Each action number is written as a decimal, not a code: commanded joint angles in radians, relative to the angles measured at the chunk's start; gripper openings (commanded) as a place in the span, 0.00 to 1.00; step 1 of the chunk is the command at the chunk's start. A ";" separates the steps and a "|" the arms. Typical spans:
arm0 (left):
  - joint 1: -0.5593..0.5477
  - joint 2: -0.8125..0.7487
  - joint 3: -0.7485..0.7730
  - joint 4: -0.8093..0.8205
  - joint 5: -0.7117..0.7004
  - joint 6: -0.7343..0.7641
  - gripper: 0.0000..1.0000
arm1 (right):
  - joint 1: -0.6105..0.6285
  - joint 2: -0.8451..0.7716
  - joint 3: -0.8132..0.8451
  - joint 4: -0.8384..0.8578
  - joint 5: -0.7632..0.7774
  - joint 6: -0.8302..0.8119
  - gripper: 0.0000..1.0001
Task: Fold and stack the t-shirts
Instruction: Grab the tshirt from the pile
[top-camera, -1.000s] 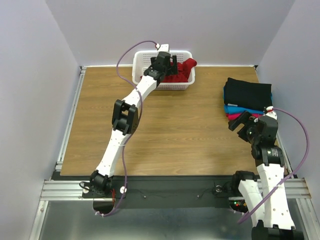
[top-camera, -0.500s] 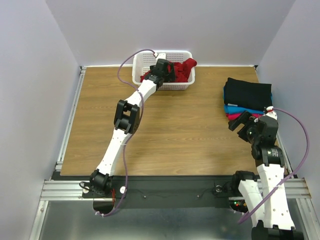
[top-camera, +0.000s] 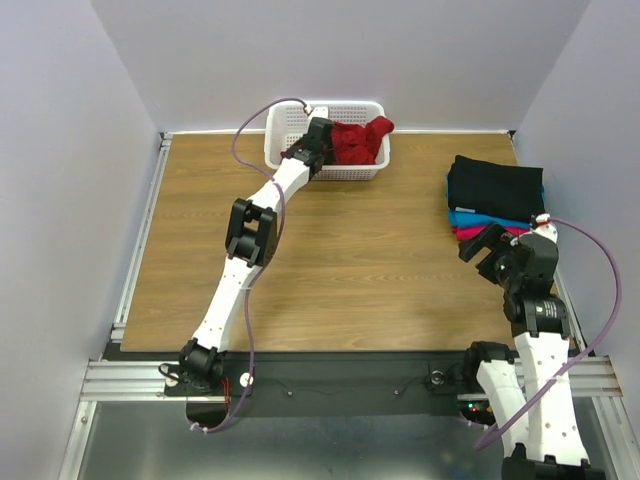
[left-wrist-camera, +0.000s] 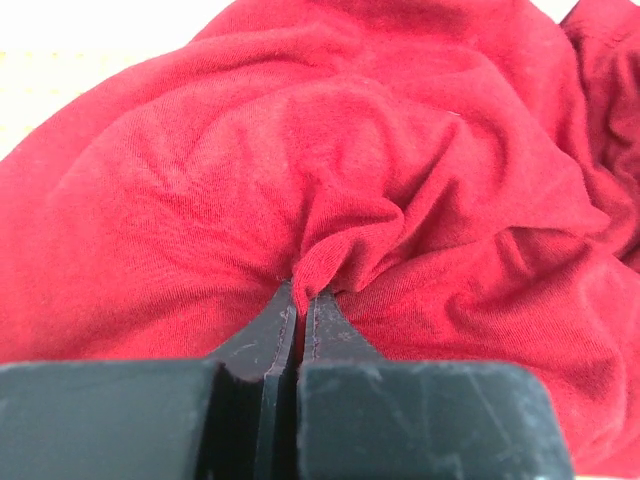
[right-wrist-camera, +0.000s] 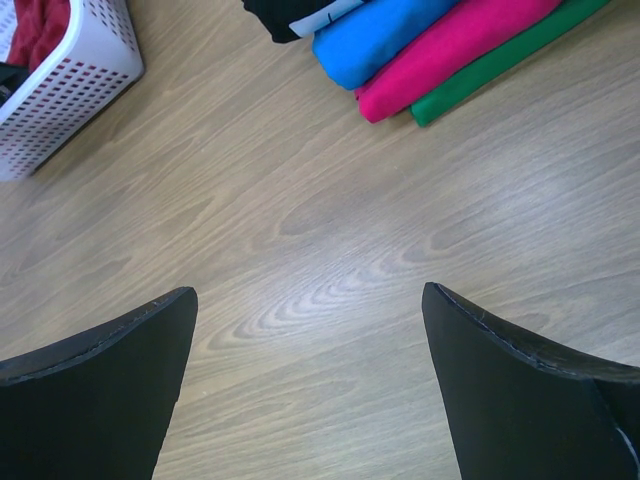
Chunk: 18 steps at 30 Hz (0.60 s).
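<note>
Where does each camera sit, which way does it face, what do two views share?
Top external: above and behind the bases, facing down on the table; left arm and right arm show.
Left wrist: on the left arm, facing along the left gripper, shut on the red t-shirt.
Right wrist: on the right arm, facing down at the table past the open right gripper, folded stack and basket beyond.
Shared: stack and basket, in top external and right wrist.

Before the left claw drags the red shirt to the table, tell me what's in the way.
Only the basket wall: the left claw is shut on the red shirt inside it. Past the rim, the table shows bare wood.
</note>
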<state>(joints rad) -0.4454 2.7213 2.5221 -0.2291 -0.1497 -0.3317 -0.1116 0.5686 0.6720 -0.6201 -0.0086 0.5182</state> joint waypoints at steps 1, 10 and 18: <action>0.002 -0.216 -0.016 0.011 -0.025 0.034 0.00 | -0.003 -0.012 -0.006 0.051 0.032 0.000 1.00; -0.001 -0.537 -0.066 0.208 0.091 -0.081 0.00 | -0.003 -0.013 -0.006 0.051 0.021 -0.003 1.00; -0.120 -0.830 -0.209 0.269 0.170 0.018 0.00 | -0.003 -0.018 -0.006 0.051 0.036 0.003 1.00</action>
<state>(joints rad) -0.4667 2.0632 2.3867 -0.0853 0.0010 -0.3992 -0.1116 0.5621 0.6720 -0.6201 0.0078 0.5201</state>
